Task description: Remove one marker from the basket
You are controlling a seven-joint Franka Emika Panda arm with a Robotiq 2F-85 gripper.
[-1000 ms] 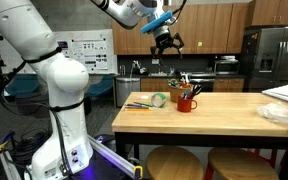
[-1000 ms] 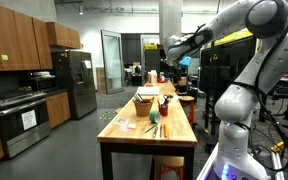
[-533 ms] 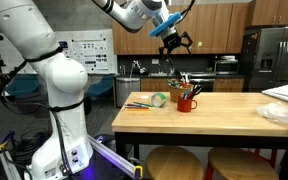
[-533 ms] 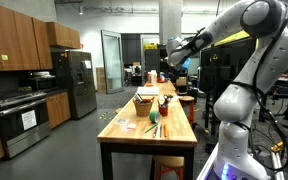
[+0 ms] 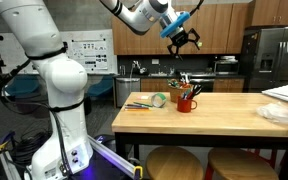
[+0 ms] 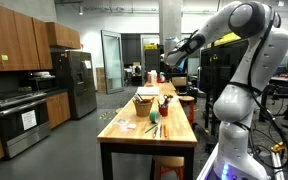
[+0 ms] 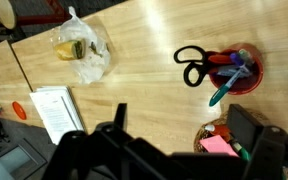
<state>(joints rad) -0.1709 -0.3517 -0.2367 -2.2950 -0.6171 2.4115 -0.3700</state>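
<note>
The pen holder is a small red cup, seen in both exterior views (image 5: 187, 102) (image 6: 165, 102) and in the wrist view (image 7: 242, 72). It stands on the wooden table and holds black-handled scissors (image 7: 191, 63), pens and the green marker (image 7: 222, 90), which leans out over its rim. My gripper (image 5: 184, 38) (image 6: 165, 57) hangs high above the table, well above the cup. In the wrist view its two fingers (image 7: 184, 140) are wide apart with nothing between them.
A pale green round object (image 5: 160, 100) and loose markers (image 5: 138, 103) lie beside the cup. A wicker basket (image 7: 220, 140) with pink notes sits close to it. A plastic bag (image 7: 81, 52) and a notepad (image 7: 58, 110) lie further along the table.
In an exterior view my gripper has swung sideways along the table and slightly up, and now hangs over the red cup. It stays open. The objects on the table have not moved.
</note>
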